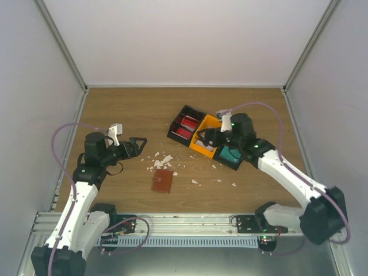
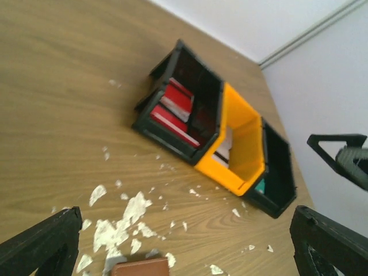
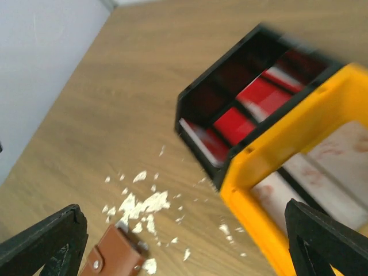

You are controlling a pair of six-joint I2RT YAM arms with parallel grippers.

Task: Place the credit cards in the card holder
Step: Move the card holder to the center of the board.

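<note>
1. On the wooden table, near its middle, the brown leather card holder lies shut and flat, with white scraps scattered just beside it
2. Red credit cards sit in one black end compartment of the three-part bin tray, whitish cards in the orange middle one, and a teal card in the other black end
3. Left gripper hangs left of the scraps, jaws wide apart, holding nothing
4. Right gripper hovers over the orange compartment, jaws spread, empty
</note>
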